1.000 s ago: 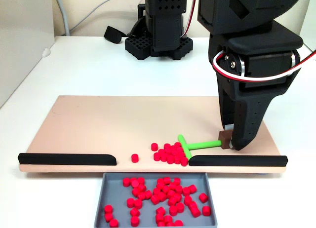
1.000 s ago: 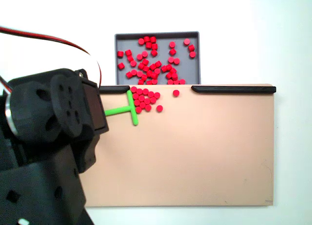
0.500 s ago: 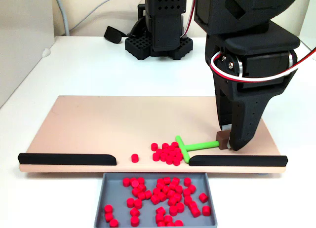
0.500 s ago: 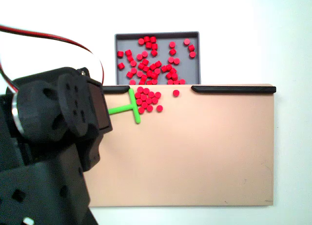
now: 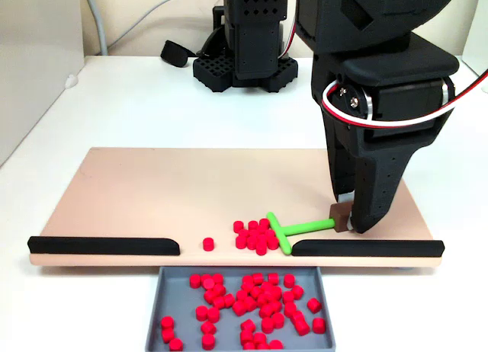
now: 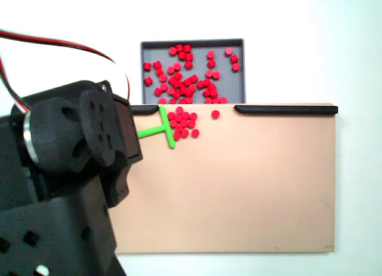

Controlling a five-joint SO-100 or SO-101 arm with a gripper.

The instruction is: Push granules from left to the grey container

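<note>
A cluster of red granules (image 5: 255, 235) lies on the beige board (image 5: 191, 188) near its front edge, with one stray granule (image 5: 208, 244) to the left. A green T-shaped pusher (image 5: 293, 228) rests with its crossbar against the cluster's right side. My gripper (image 5: 350, 216) is shut on the brown block at the pusher's stem end. The grey container (image 5: 238, 270) sits below the board's front gap and holds many granules. In the other fixed view, the granules (image 6: 184, 123), the pusher (image 6: 165, 128) and the container (image 6: 142, 73) show, and the arm's body hides the gripper.
Two black strips (image 5: 103, 245) (image 5: 366, 248) line the board's front edge, leaving a gap above the container. The arm's base (image 5: 244, 59) and a white cable (image 5: 145, 20) stand at the back. The arm's bulk (image 6: 65, 180) covers the board's right part.
My gripper has moved left with the pusher, and the crossbar has shoved the granule cluster leftwards along the front edge. The stray granule has stayed put.
</note>
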